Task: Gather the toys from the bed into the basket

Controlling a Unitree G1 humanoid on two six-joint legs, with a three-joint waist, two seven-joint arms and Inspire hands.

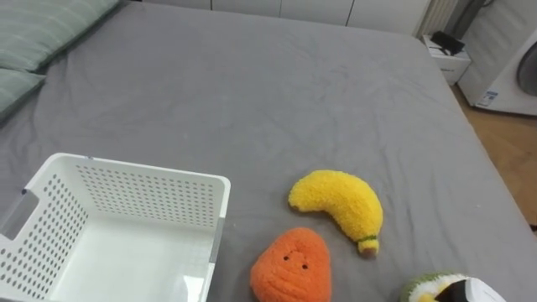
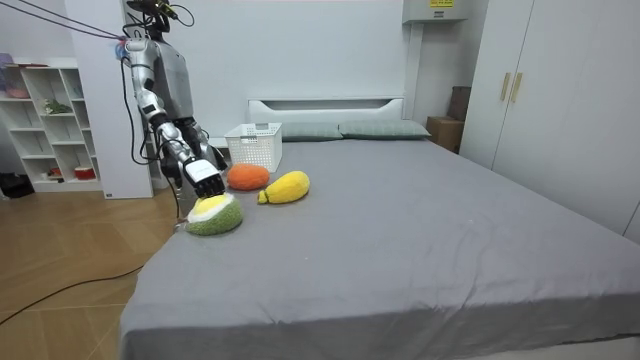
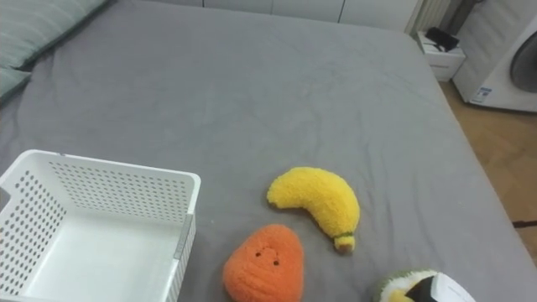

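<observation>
At the far left of the grey bed (image 1: 252, 84), two grey-green striped pillows (image 1: 42, 29) lie by the edge. Below them, at the lower left of the eye views, a white perforated basket (image 1: 143, 197) stands on the cover with no toy visible inside it. Just to its right sits an orange plush toy (image 1: 291, 267) with a small face, close to the basket's corner but apart from it. Next comes a yellow plush banana (image 1: 338, 205), curved, its brown tip pointing down and right; it lies just beside the orange toy. Farther right, at the bottom edge, is a green and yellow plush toy (image 1: 424, 289), apart from the banana.

In the room view the robot stands at the side of the bed, bent a little toward it. Its right hand (image 2: 204, 178) is lowered onto the top of the green toy, fingers slanting more sideways than down; I cannot tell whether they are clamped on it.

Beyond the bed's right edge stand a small white nightstand (image 1: 445, 54) and a white appliance (image 1: 512, 80) with a round door.
</observation>
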